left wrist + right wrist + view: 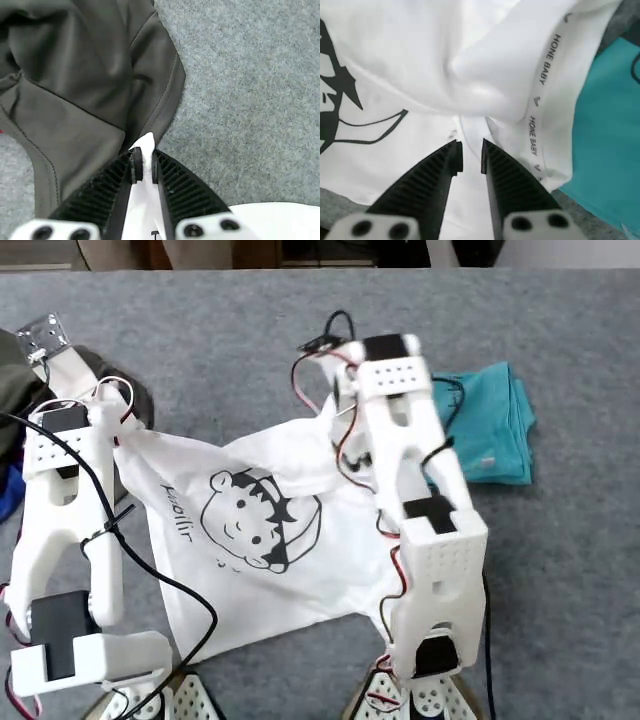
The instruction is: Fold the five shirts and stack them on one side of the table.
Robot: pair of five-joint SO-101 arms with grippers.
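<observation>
White cotton, printed with a cartoon face: the white shirt point(250, 540) lies opened out on the grey table point(560, 570) between the two arms, and both end effectors are at its upper edge.

**End effector state**
- Left gripper point(144, 167): jaws closed to a sliver, with a corner of the white fabric clamped between the tips.
- Right gripper point(470, 152): jaws drawn to a narrow gap. A fold of white fabric next to the neck tape lies beneath that gap and bunches just ahead of the tips. This is not yet a grip on the shirt.

**Step in hand**
Judged from the layout, the white shirt is held at one point while the right gripper moves to take a second before its first fold. No fold is made in it yet; the hem end lies loose and creased near the arm bases.

**Next move**
The next move calls for the right gripper to move into place and close on the shirt while the left stays still. If one leads, the cloth will probably skew or slip from the lighter grip.

**Holding places and contents**
- Stack position: a bare table area, not a vessel. It holds one folded teal shirt point(495, 435), just beside the right gripper on the side away from the left gripper.
- Unfolded supply: a dark shirt point(85, 75) lies crumpled just beyond the left gripper's tips, touching or nearly touching the clamped white corner.
</observation>
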